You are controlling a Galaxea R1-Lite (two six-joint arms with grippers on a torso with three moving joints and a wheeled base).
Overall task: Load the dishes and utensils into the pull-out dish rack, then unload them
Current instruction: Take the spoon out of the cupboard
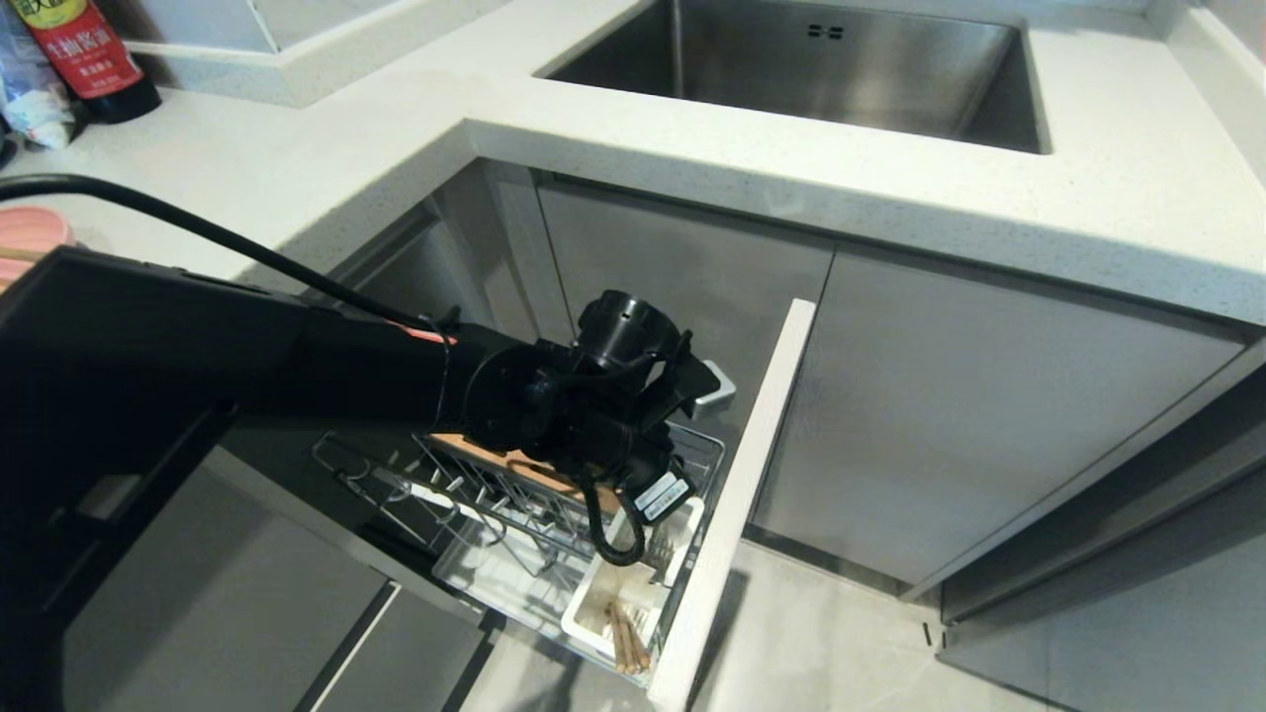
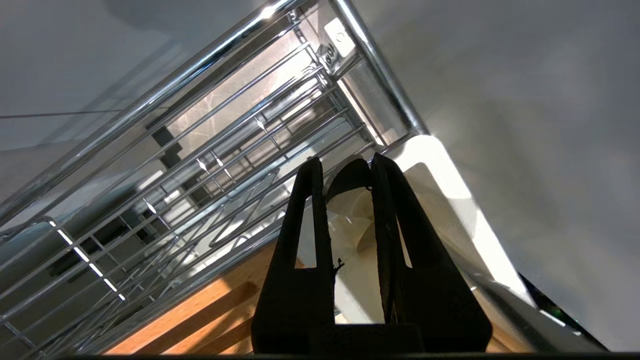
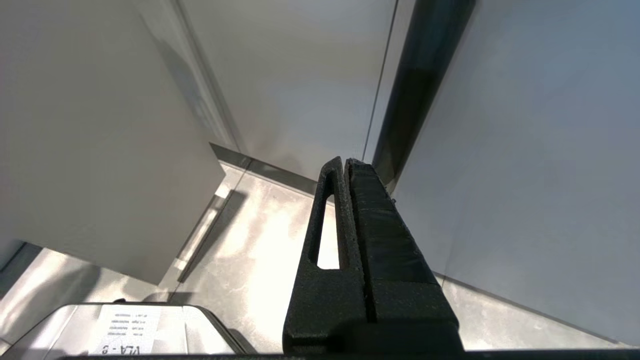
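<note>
Left gripper (image 2: 345, 167) reaches down into the pull-out dish rack (image 1: 514, 554), its two black fingers (image 2: 307, 210) drawn near together with only a narrow gap between them, over the white utensil caddy (image 1: 598, 603); whether anything is pinched there cannot be told. In the left wrist view the fingertips sit just above the caddy's rounded white rim, with the slotted wooden strip (image 2: 200, 315) beside it and the chrome wires of the rack running past. From the head view the black left arm crosses over the rack and hides much of it. A pair of light wooden chopsticks (image 1: 627, 638) lies in the caddy, at its end nearest the camera, close to the narrow white rack front (image 1: 737, 494). Right gripper (image 3: 346, 162) hangs parked with its fingers pressed together, above the pale floor (image 3: 260, 240) beside cabinet panels. Behind the rack, the steel sink (image 1: 821, 69) is set into the white desk (image 1: 1088, 198).
</note>
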